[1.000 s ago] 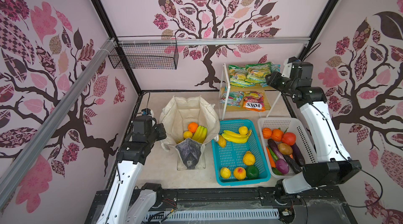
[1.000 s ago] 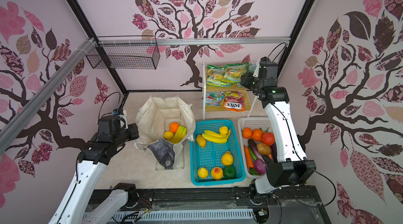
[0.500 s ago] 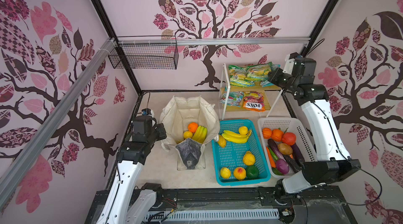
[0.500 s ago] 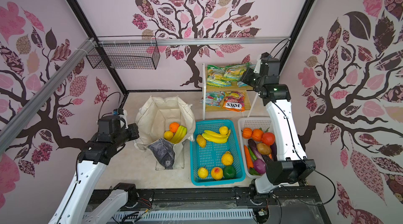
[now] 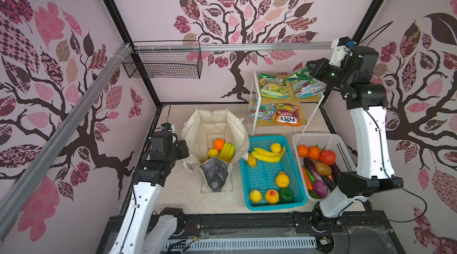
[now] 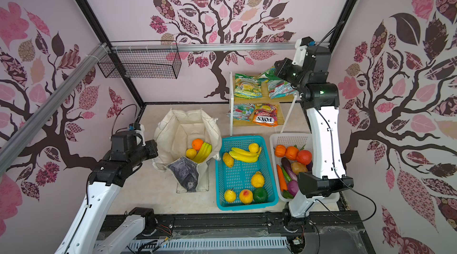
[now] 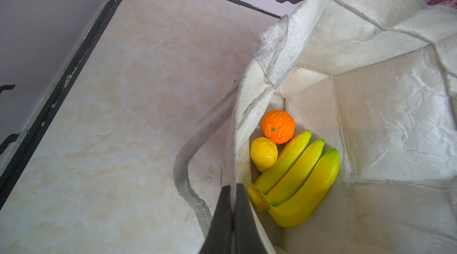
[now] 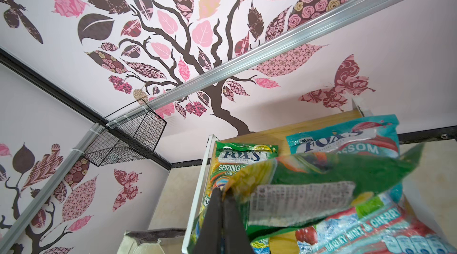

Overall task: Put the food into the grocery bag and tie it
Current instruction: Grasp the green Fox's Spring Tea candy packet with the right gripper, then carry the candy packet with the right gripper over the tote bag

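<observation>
Now lifted above the top shelf (image 8: 279, 134), the right gripper (image 8: 223, 192) has its jaws clamped on a green FOX'S packet (image 8: 333, 173); the left gripper (image 7: 233, 188) has its jaws pinched on the grocery bag (image 7: 383, 116) rim.

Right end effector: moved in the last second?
Yes. In a top view the right end effector has lifted off the shelf top tier, up the view toward the rail, shut on a green packet.
</observation>
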Controlling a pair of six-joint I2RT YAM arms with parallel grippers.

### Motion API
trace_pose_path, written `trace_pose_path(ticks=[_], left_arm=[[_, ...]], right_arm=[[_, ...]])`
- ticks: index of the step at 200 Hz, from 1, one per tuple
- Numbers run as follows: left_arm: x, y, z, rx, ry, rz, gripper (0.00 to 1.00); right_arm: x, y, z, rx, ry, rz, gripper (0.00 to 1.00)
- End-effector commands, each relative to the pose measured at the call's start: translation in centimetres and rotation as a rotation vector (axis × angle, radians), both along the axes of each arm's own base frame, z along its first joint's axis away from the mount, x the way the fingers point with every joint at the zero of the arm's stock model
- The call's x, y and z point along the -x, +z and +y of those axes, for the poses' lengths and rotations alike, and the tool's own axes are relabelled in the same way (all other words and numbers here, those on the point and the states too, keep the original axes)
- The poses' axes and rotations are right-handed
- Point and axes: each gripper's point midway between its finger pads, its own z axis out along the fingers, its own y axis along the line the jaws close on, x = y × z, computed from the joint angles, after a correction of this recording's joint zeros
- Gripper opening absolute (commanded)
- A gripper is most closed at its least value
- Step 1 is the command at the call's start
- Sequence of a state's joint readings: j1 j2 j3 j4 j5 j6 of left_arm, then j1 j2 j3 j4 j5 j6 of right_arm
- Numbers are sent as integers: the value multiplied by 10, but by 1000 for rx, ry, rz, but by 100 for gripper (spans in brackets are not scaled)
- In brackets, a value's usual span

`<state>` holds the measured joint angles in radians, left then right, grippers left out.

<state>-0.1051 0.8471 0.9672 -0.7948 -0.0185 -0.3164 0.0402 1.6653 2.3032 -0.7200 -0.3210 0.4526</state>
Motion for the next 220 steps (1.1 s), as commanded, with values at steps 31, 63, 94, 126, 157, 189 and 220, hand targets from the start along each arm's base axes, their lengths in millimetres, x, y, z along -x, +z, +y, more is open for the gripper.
trace_pose_path(ticks=[31,63,94,126,157,189,220], left_arm=[[0,-7,-1,-1,-10,5,0],[-1,-7,-1,-1,-9,7,0],[-1,-7,-2,1,-13,7,0],[-1,-7,-1,2,-12,6,0],[-1,-7,-2,3,-12,9,0],[0,-8,-1,1,-10,9,0],[0,-7,-1,3,-11,7,0]], right_arm=[[23,24,23,-25,99,-51,0],[50,34,56,54,140,-102,0],[71,35,80,55,190,-109,0],[93,35,115,75,252,-125,0],[115,26,163,108,344,-123,0],[144,11,222,194,416,-133,0],[151,-18,271,203,520,-73,0]])
